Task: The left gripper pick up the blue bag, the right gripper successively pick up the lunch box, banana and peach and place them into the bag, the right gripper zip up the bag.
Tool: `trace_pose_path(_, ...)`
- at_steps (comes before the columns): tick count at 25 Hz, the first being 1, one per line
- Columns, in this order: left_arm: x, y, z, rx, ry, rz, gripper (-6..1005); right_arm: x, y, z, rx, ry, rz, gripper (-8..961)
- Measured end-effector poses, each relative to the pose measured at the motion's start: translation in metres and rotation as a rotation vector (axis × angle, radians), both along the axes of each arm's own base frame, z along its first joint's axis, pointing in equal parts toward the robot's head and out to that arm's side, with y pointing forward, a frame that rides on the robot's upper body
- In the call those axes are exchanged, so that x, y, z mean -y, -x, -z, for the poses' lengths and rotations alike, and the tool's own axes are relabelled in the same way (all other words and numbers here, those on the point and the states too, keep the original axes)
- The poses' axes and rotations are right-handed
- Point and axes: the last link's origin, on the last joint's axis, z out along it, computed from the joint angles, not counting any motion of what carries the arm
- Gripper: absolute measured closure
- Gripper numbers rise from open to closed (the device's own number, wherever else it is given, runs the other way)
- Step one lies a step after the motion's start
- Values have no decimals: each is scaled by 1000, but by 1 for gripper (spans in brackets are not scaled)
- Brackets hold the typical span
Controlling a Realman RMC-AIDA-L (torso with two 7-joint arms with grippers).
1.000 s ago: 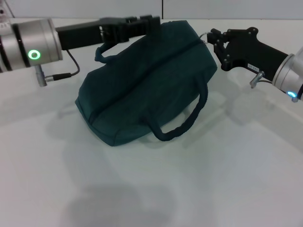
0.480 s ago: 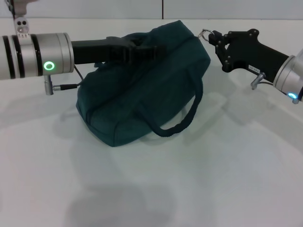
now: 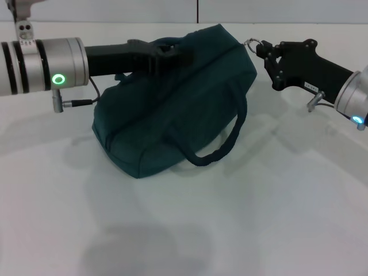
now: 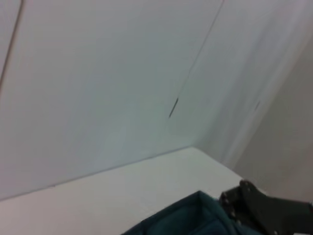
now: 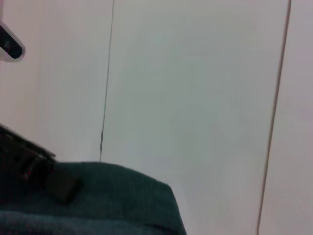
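The blue bag (image 3: 172, 115) lies zipped shut on the white table (image 3: 230, 230), one handle (image 3: 221, 146) drooping toward me. My left gripper (image 3: 172, 54) rests against the bag's upper far side by the other handle (image 3: 164, 41). My right gripper (image 3: 260, 48) is at the bag's right end, fingers together on the metal zipper pull ring (image 3: 250, 42). The left wrist view shows the bag's top (image 4: 195, 218) and the right gripper (image 4: 264, 210). In the right wrist view the bag (image 5: 107, 196) shows with the left gripper (image 5: 44, 176) on it. The lunch box, banana and peach are out of view.
A back wall with vertical seams (image 3: 197, 10) stands right behind the table's far edge. A thin cable (image 3: 80, 102) hangs from my left wrist beside the bag.
The left arm has come down, and the bag's top has sunk with it. The right gripper has shifted slightly right with the ring.
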Motion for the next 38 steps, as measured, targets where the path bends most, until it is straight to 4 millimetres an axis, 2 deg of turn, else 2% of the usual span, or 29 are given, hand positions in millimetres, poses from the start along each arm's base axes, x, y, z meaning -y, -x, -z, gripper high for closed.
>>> trace_pose_path(1,0,0,-1,4,-11,9,752,0,-1,0,-1,2,4,937)
trace_pose_path(12,4,-2,5,-9,-66,107,943,0,-7,2,-8,20,57,936)
trace_pose_path(21,2,-9,2,25,-98,136,945,-6,-10,13,48,60,119,936)
trace_pose_path(28,4,-5,3,58,-102,102,896,-1,0,6,-67,93,87,904)
trace_pose_path(32,3,-3,-1,98,-126,78,867,2,-4,-11,-146,47,91,806)
trace_pose_path(33,2,2,-9,139,-166,47,860,2,-5,-14,-156,39,91,782)
trace_pose_path(38,9,20,-18,218,-250,-20,825,7,-11,-33,-263,-23,92,640)
